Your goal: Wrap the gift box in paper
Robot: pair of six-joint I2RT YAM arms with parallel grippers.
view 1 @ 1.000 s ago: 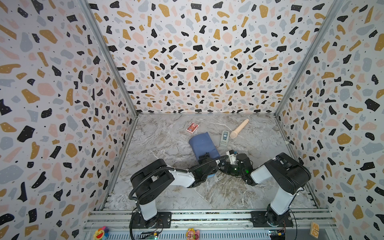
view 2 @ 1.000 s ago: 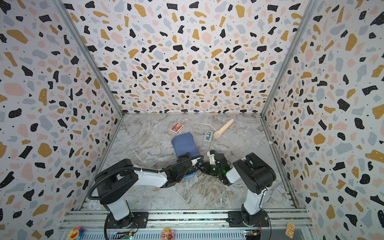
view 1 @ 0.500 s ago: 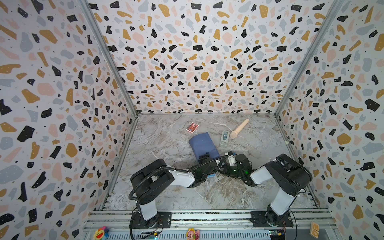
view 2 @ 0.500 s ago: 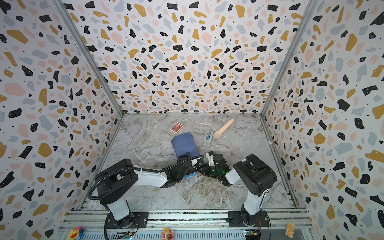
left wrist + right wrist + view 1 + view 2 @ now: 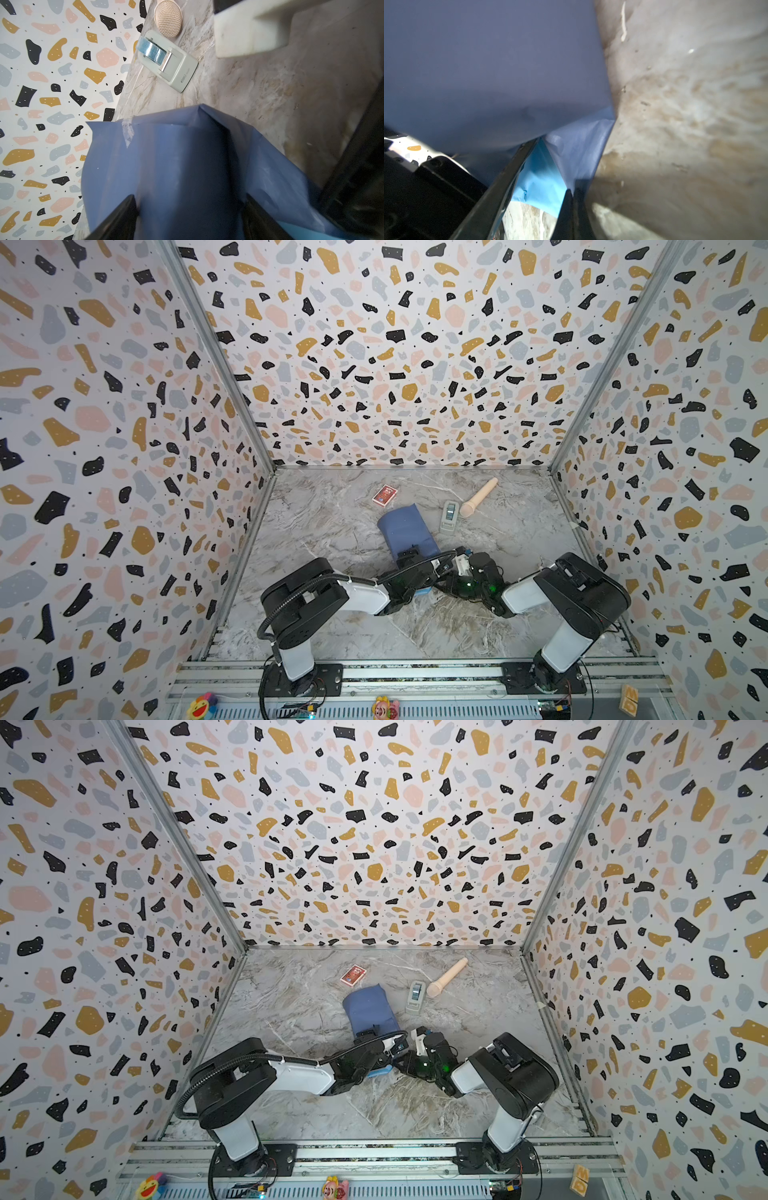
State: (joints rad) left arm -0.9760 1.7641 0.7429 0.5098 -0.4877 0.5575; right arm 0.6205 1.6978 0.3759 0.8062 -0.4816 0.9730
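Blue paper (image 5: 405, 529) lies folded round the box at the middle of the table (image 5: 332, 531), near the tape dispenser (image 5: 168, 62), so the box itself is hidden and shows only as a squarish bulk under the sheet. A strip of clear tape (image 5: 127, 133) already pins one seam. The left gripper (image 5: 189, 196) is over the top of the bundle, its jaws part open, with the paper running out past both fingers. The right gripper (image 5: 572, 190) has its jaws closed at the near, open end, and it appears to nip the edge of the loose flap there, though the close view is too blurred to be sure. I judge the paper to be thin, light and limp: it creases where it is bent, springs back if let go, and would tear if pulled hard from a corner. It is best taken close to the fold line and drawn gently. The box looks stiff and light, likely to slide on the smooth stone top, so its flat sides are the place to clamp it while the flap is folded over.
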